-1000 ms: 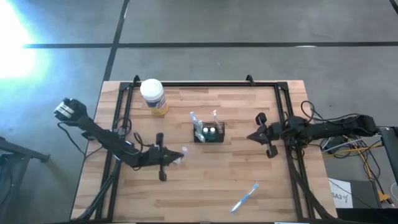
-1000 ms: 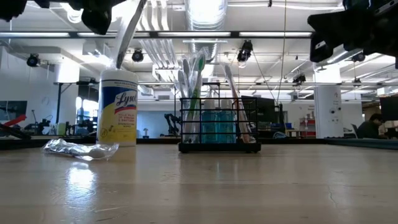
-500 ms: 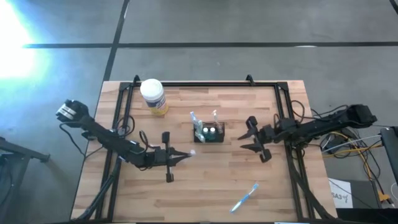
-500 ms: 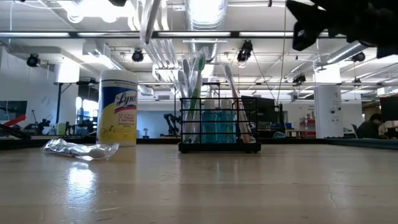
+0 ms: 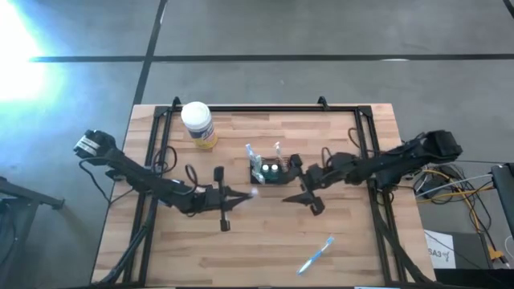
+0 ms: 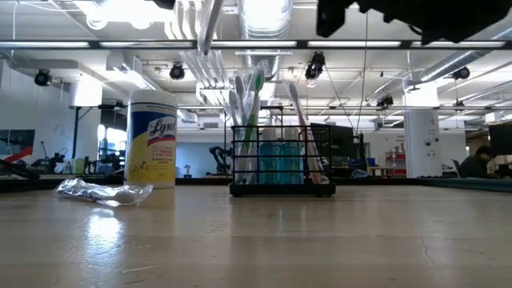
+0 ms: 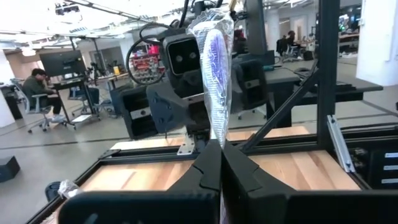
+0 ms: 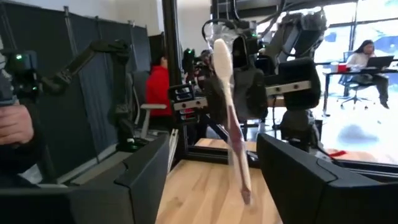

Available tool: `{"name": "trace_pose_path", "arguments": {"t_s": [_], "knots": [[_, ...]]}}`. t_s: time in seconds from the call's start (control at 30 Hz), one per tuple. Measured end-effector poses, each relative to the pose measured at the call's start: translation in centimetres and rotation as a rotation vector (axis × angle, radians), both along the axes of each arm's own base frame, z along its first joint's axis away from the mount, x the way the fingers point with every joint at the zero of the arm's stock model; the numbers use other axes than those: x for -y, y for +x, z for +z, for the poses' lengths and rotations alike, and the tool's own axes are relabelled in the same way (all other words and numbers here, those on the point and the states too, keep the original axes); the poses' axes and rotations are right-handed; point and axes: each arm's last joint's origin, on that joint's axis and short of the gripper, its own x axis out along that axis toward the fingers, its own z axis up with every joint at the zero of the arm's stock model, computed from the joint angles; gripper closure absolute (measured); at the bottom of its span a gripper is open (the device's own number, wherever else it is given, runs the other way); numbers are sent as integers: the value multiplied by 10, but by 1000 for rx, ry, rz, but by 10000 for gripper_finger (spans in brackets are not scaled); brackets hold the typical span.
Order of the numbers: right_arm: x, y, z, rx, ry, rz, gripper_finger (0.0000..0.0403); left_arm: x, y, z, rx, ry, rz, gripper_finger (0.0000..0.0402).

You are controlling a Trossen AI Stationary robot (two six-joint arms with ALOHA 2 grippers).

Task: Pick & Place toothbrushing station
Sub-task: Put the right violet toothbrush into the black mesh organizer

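The toothbrushing station [image 5: 269, 171] is a small black wire box standing on its base at the table's middle, with several brushes upright in it [image 6: 280, 156]. Just near of it, my left gripper [image 5: 245, 195] is shut on a toothbrush in a clear wrapper [image 7: 213, 74]. My right gripper [image 5: 289, 183] faces it from the table's right. It is open, a short way off the brush, which shows between its fingers [image 8: 230, 118] in the right wrist view. My left gripper pinches the wrapped toothbrush between its two fingers at the handle [image 7: 216, 138], somewhere below the head. The fingers come level from the table's left and lie across the brush. The brush stands nearly upright, head up, its lower end [image 8: 245, 196] hanging clear of the table.
A white-lidded wipes jar with a yellow label [image 5: 197, 124] stands at the far left. A crumpled clear wrapper [image 6: 104, 192] lies near it. A blue toothbrush [image 5: 317, 255] lies near the front right. Black frame rails [image 5: 365, 136] run along the table's sides. People sit beyond the table.
My right gripper has swept toward the table's left, up to the left gripper, and has opened wide. My left gripper has moved a little toward the table's right and up, still shut on the wrapped toothbrush, which has risen with it.
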Motion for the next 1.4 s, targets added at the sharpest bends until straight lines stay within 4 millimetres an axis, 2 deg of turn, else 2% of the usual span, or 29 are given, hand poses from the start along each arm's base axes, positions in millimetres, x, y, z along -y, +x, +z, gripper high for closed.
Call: {"name": "trace_pose_path", "arguments": {"t_s": [0.2,0.37,0.83,1.07,1.23,1.4], "knots": [[-4,33,2,-18,24,2,154,-1,1,-3,-25,6,3,401],[-7,53,5,-13,25,2,164,-1,1,-6,-47,-2,0,401],[-7,60,6,-16,42,3,220,-5,3,-8,-61,-27,15,401],[-9,71,1,-34,44,1,241,-9,4,-9,-65,-41,27,401],[-9,72,2,-32,23,-4,284,-9,4,-11,-73,-39,24,401],[-8,72,3,-30,-2,-11,358,-8,4,-11,-74,-44,17,401]]}}
